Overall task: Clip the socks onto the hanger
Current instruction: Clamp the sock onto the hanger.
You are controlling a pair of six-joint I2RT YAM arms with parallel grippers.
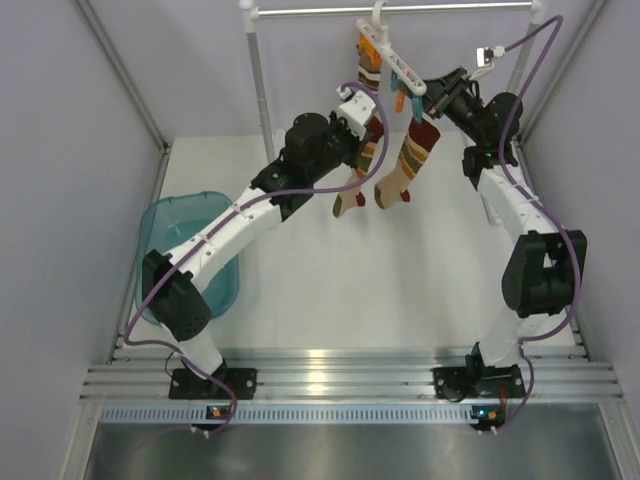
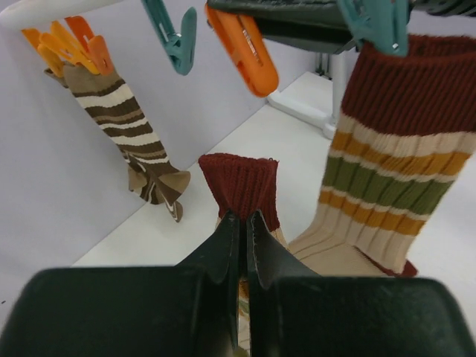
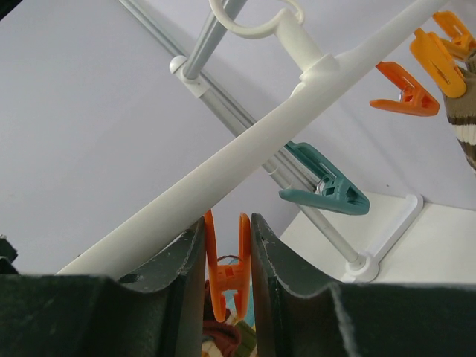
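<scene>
Progress looks near the end. The left gripper (image 2: 239, 219) is pinched tight on the maroon cuff of a tan sock (image 2: 238, 182), which it holds up just under an orange clip (image 2: 242, 48) and which is not yet clipped. The right gripper (image 3: 227, 223) has its jaws narrowed onto that clip's handles and seems to be squeezing it, on the underside of the hanger (image 3: 297, 119). A second tan sock (image 2: 401, 149) hangs beside it from a teal clip (image 2: 379, 22). A brown-and-white sock (image 2: 115, 111) hangs further along from orange clips. The fourth sock I cannot find.

The left arm (image 1: 240, 220) stretches forward and inward from its base, with its wrist raised toward the hanger. The right arm (image 1: 510, 200) stands tall and leans in to the hanger's low end, under the rail (image 1: 400, 10)
</scene>
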